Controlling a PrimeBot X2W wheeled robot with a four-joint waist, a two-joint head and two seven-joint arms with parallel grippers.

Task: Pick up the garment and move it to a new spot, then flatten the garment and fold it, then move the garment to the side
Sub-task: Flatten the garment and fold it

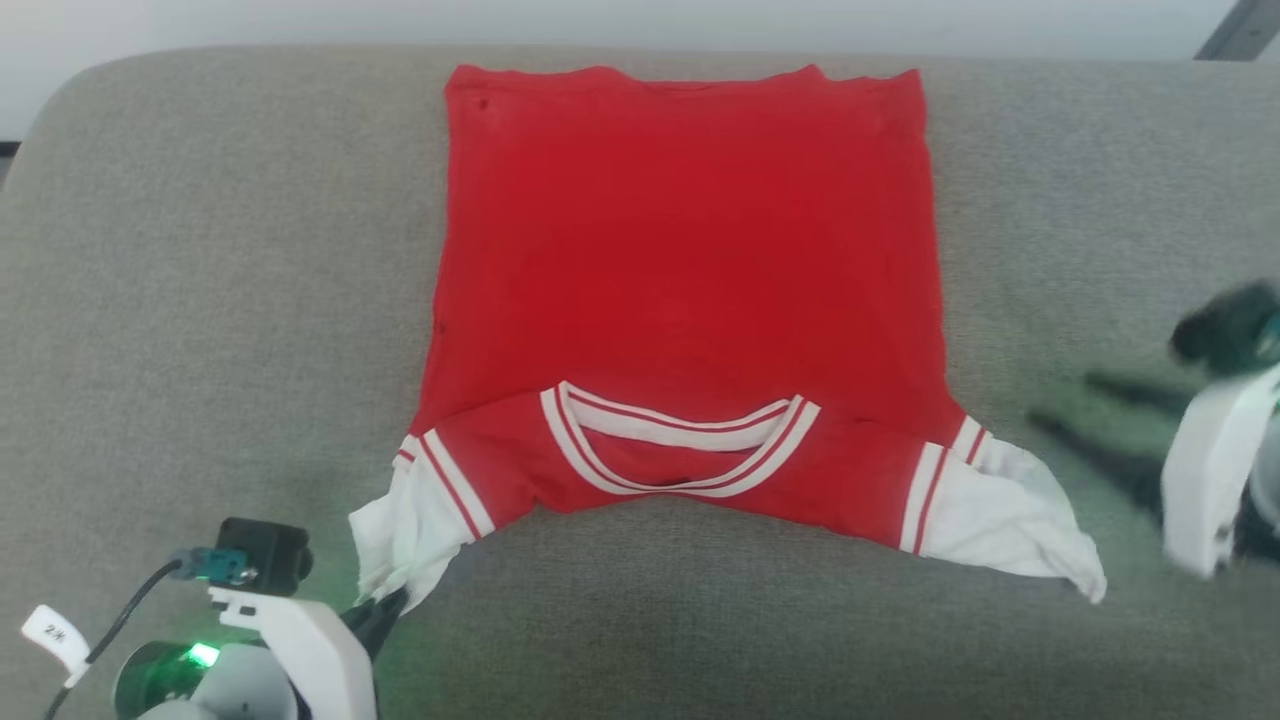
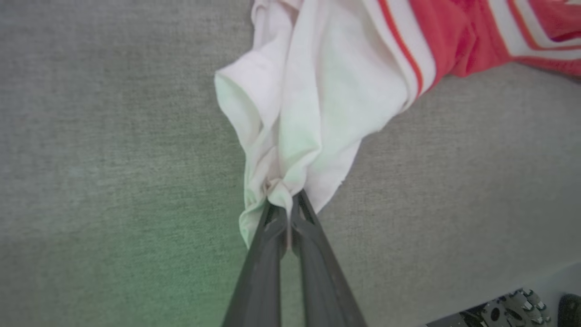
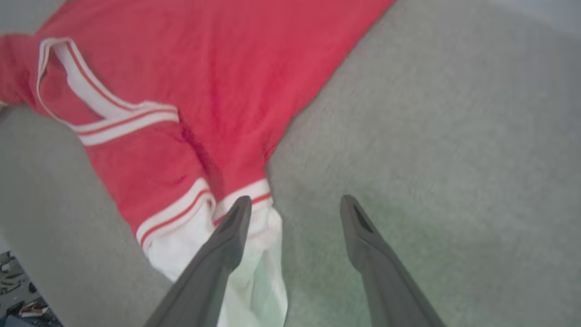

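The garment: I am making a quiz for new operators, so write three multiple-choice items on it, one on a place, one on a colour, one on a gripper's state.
1. The garment has its collar: A toward the far edge; B toward the robot; C tucked out of sight.
2. Its sleeves are: A white; B black; C blue.
3. The left gripper is: A open, holding nothing; B shut on the collar; C shut on a sleeve.
Key: B, the head view shows the collar at the near edge; A, both sleeve ends are white; C, its fingers pinch bunched white sleeve cloth.
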